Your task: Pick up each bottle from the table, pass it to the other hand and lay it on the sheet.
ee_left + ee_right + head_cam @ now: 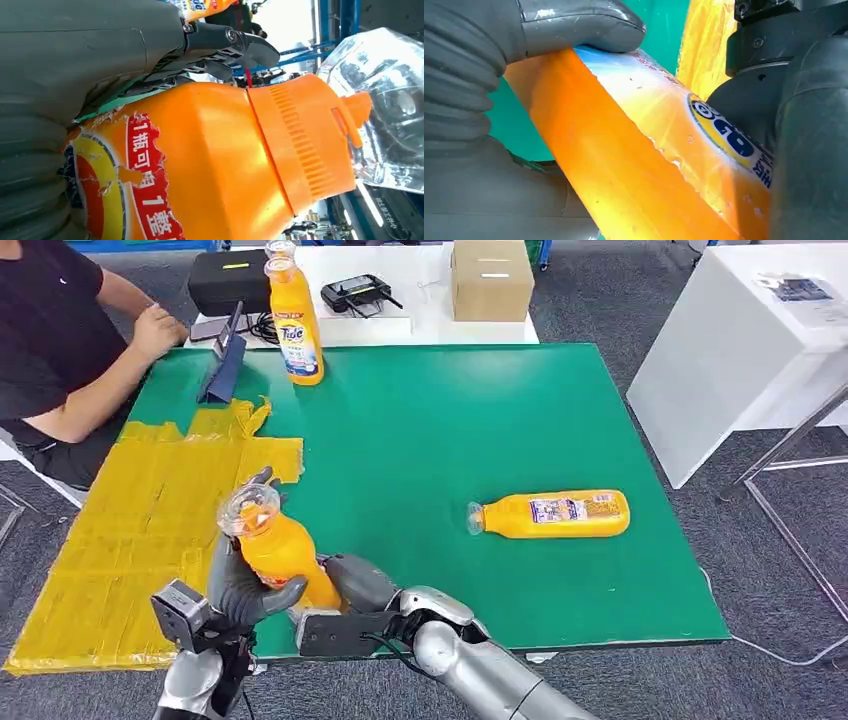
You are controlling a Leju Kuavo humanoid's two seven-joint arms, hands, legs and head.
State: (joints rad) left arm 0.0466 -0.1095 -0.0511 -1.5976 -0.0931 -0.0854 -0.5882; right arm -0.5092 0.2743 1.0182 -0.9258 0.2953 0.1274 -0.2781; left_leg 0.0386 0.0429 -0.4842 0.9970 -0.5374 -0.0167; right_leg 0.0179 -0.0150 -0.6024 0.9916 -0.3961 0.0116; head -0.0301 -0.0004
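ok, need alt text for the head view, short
Both robot hands, left hand and right hand, hold one orange bottle at the near edge of a green table, beside a yellow sheet. A second orange bottle lies on its side to the right, a third stands at the far edge, and a person sits at far left.

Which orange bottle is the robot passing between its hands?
Start at the green table and go to its near edge beside the yellow sheet. The bottle there is up in both robot hands, unlike the others on the table.
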